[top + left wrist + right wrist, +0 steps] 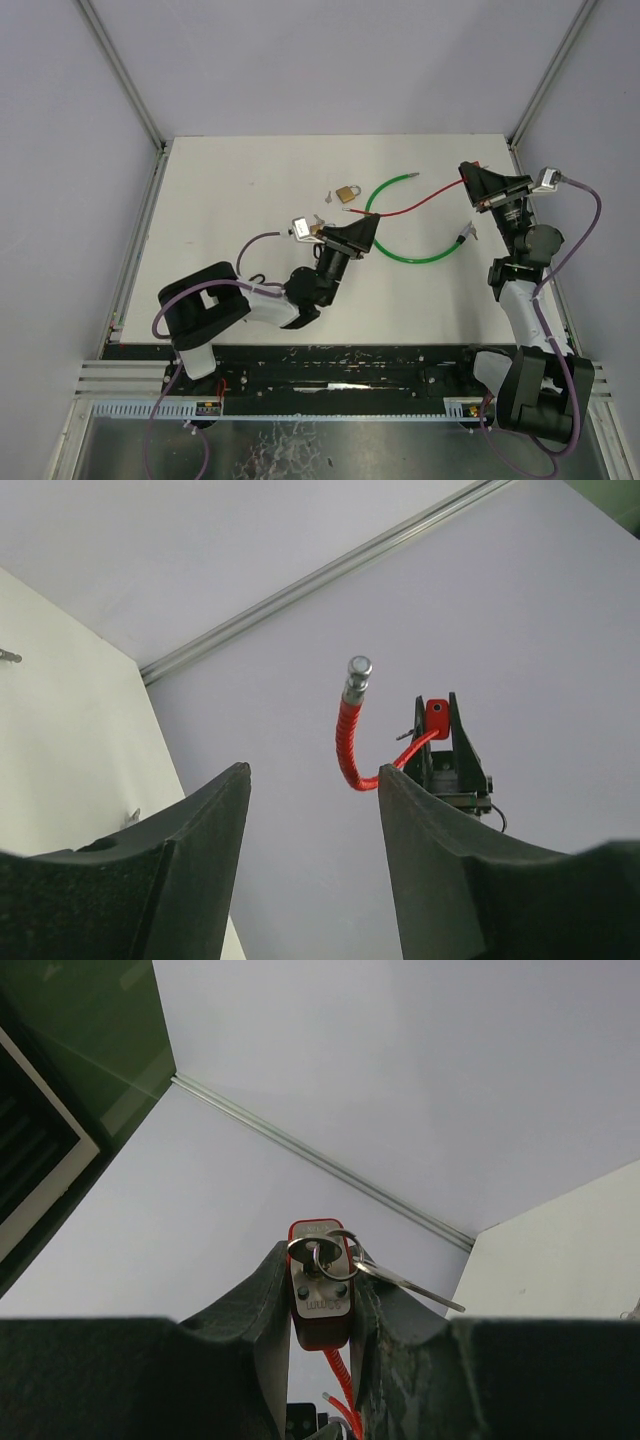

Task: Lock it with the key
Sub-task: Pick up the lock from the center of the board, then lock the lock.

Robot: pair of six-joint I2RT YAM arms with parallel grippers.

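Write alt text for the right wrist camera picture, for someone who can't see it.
The right gripper clamps a red lock, and a silver key hangs from a ring at the lock's face. A red cable trails below.

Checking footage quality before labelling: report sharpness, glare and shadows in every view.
Top external: even light, sharp, faint shadows only, small brass padlock readable. Left wrist: left fingers nearly black and detail-less, red cable crisp. Right wrist: red lock and its keys sharp, no glare.
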